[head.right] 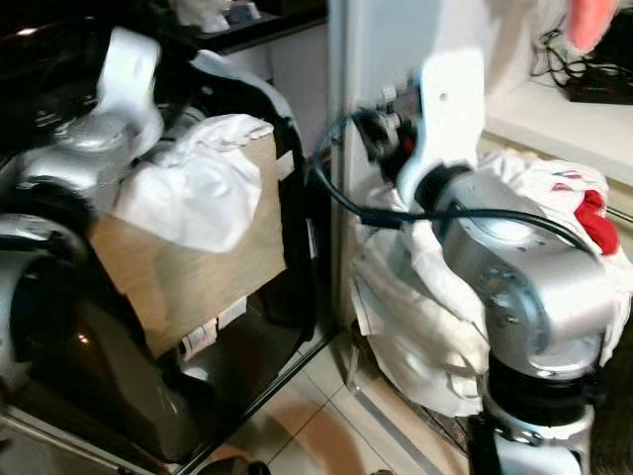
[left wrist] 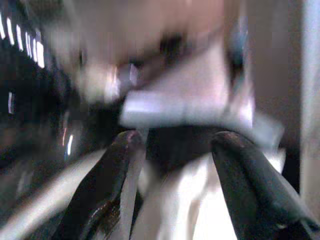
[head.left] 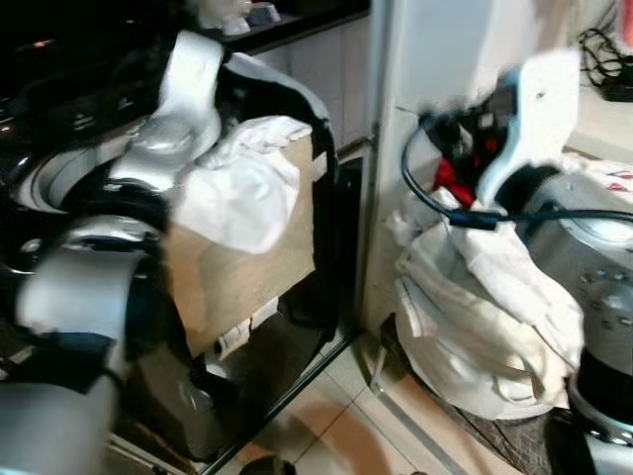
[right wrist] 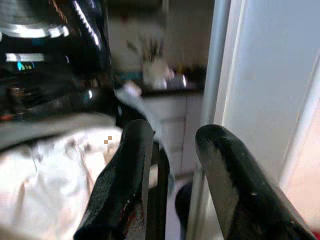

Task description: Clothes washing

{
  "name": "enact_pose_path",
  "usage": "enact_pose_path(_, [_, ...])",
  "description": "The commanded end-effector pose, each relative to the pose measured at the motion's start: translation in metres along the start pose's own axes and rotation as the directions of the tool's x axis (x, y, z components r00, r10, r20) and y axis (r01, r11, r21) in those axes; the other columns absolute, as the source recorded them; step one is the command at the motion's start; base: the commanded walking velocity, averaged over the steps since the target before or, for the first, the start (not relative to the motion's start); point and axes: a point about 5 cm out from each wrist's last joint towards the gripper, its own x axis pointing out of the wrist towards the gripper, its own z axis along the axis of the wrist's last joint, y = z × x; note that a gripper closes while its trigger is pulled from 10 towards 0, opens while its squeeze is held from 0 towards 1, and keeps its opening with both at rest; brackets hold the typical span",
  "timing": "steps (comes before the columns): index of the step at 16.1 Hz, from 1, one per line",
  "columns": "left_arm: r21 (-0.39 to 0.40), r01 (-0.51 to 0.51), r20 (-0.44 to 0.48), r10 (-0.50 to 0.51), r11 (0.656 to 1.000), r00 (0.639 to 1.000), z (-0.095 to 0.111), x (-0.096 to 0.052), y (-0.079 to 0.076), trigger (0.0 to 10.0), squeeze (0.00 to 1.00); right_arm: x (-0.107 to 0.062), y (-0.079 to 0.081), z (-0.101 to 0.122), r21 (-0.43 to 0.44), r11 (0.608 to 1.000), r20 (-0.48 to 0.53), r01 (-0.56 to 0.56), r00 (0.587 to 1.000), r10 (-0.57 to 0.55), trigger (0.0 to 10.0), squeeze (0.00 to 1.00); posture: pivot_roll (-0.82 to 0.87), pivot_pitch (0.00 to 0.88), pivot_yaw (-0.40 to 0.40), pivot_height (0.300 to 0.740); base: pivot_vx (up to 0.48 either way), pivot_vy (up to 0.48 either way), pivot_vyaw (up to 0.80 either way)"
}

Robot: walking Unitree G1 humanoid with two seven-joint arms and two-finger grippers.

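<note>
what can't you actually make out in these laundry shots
- Washer drum's inside: the left arm and the cardboard sheet with white cloth cover it in the eye views.
- Left pincer: motion blur smears whatever lies beyond its fingers in the left wrist view.
- White laundry bag: contents hidden by its own fabric and the right arm.

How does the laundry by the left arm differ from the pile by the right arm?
The left laundry is a small white bundle on a brown cardboard sheet, raised up; the right pile is bigger, sits on a stool and has red cloth on it. Both are mostly crumpled white fabric.
</note>
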Motion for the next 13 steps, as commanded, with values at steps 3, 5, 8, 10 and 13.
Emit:
enact_pose_path(3, [-0.03, -0.048, 0.045, 0.049, 0.998, 0.998, 0.006, -0.002, 0.013, 10.0, 0.33, 0.0, -0.008, 0.005, -0.006, 0.999, 0.032, 0.041, 0.999, -0.041, 10.0, 0.0, -0.11, 0.0, 0.096, 0.74, 0.0, 0.0, 0.0])
enact_pose_path(5, [0.062, 0.047, 0.027, -0.049, 0.997, 0.998, 0.007, -0.002, 0.008, 10.0, 0.0, -0.001, -0.005, 0.0, -0.05, 0.999, -0.014, -0.018, 1.0, 0.017, 10.0, 0.0, -0.11, 0.0, 0.095, 0.74, 0.0, 0.0, 0.0])
enact_pose_path(8, [0.245, 0.432, -0.227, -0.382, 0.868, 0.896, -0.029, -0.014, -0.011, 10.0, 1.0, -0.009, 0.0, -0.018, -0.116, 0.983, -0.097, -0.144, 0.986, 0.133, 10.0, 0.0, -0.11, 0.0, 0.104, 0.74, 0.0, 0.0, 0.0])
enact_pose_path(10, [0.272, 0.574, -0.377, -0.463, 0.772, 0.802, -0.045, -0.023, -0.009, 10.0, 1.0, -0.016, 0.004, -0.027, -0.121, 0.966, -0.176, -0.227, 0.963, 0.204, 10.0, 0.0, -0.11, 0.0, 0.103, 0.74, 0.0, 0.0, 0.0])
enact_pose_path(13, [0.347, 0.555, -0.465, -0.375, 0.756, 0.802, -0.059, -0.027, -0.001, 10.0, 0.0, -0.023, 0.016, -0.039, -0.081, 0.94, -0.257, -0.332, 0.918, 0.303, 10.0, 0.0, -0.11, 0.0, 0.102, 0.74, 0.0, 0.0, 0.0])
